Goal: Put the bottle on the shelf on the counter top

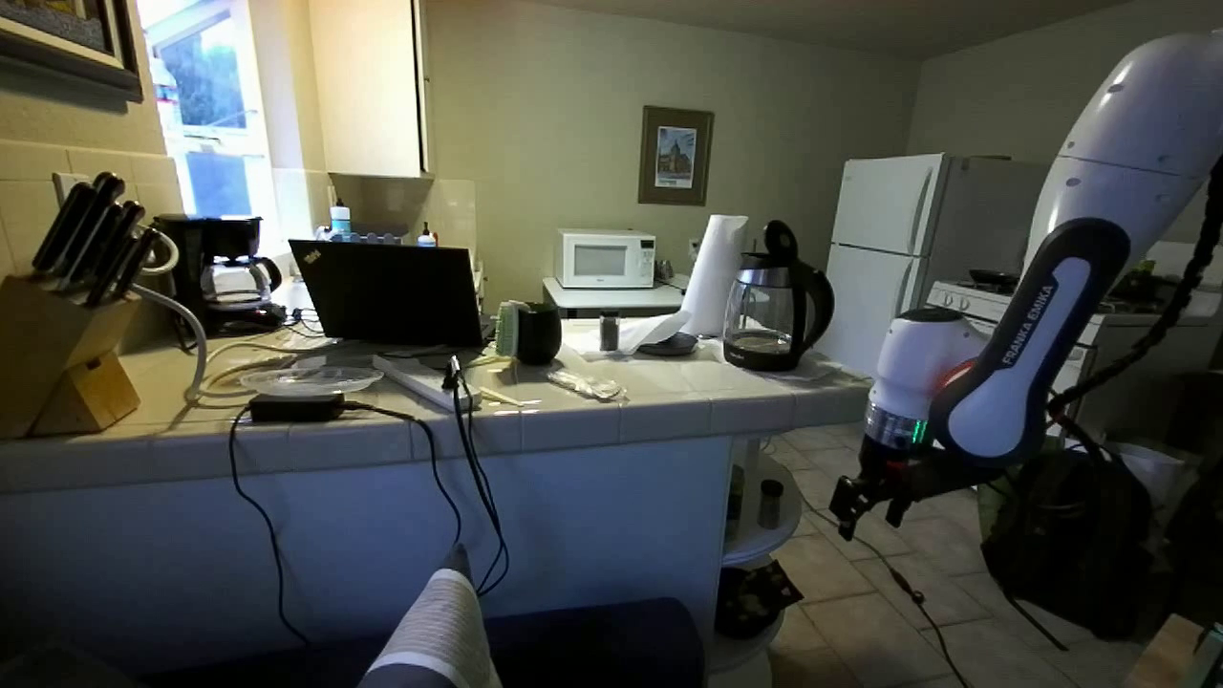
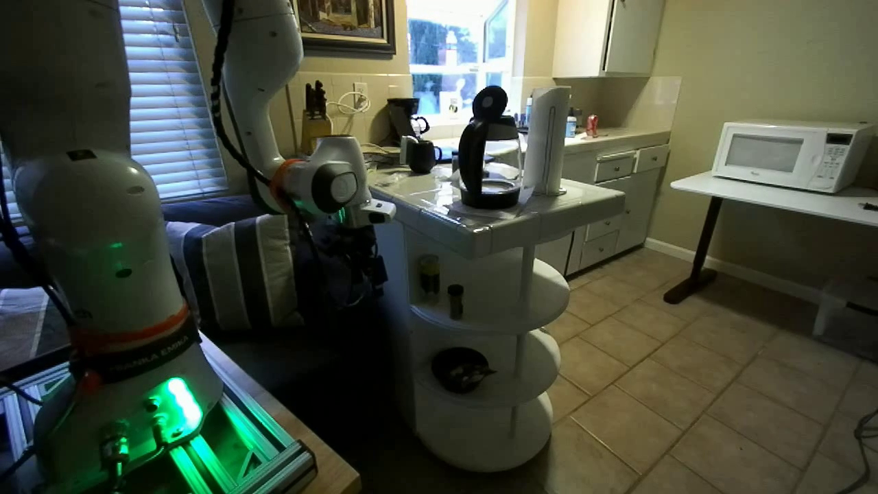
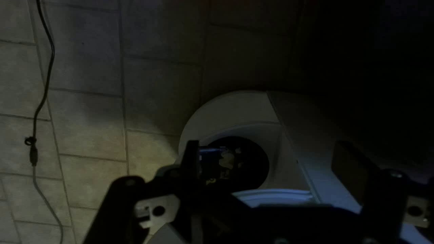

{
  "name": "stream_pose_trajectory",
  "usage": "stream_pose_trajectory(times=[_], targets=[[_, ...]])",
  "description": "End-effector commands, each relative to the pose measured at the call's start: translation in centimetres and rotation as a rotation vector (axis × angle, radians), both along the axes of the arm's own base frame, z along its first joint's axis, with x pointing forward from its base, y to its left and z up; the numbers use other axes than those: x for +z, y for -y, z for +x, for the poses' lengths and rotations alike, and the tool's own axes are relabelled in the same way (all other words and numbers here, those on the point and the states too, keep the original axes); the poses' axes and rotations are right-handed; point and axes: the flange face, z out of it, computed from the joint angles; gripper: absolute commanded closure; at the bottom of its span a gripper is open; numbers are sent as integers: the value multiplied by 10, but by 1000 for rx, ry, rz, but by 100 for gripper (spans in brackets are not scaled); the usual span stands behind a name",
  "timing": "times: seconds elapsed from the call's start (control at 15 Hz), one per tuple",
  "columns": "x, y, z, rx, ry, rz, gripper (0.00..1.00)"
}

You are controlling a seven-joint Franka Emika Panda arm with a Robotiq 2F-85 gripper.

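Two small bottles stand on the upper round shelf (image 2: 504, 317) at the island's end. The dark-capped bottle (image 2: 455, 302) is nearer the edge and also shows in an exterior view (image 1: 770, 505). The yellowish bottle (image 2: 429, 276) is further in. The pale tiled counter top (image 1: 669, 418) lies above them; its end shows in an exterior view (image 2: 511, 232). My gripper (image 1: 871, 518) is open, empty and points down, apart from the shelf at about its height. It also shows in an exterior view (image 2: 367, 274). In the dark wrist view its fingers (image 3: 268, 152) are wide apart; no bottle is recognisable there.
A black bowl (image 2: 456, 367) with packets sits on the shelf below. A glass kettle (image 1: 769, 325), paper towel roll (image 1: 717, 277), dark jar (image 1: 610, 332), black mug (image 1: 538, 334) and laptop (image 1: 387, 291) stand on the counter top. A cable (image 3: 45, 91) runs across the floor.
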Motion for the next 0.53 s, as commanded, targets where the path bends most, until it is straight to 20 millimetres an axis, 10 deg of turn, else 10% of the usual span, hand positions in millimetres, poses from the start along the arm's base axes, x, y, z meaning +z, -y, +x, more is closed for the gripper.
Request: stream_pose_trajectory(times=[0.0,0.47], targets=[[-27,18,-5,-34,10,-14,0],[-74,43,-8,-9,-9,-71,0]])
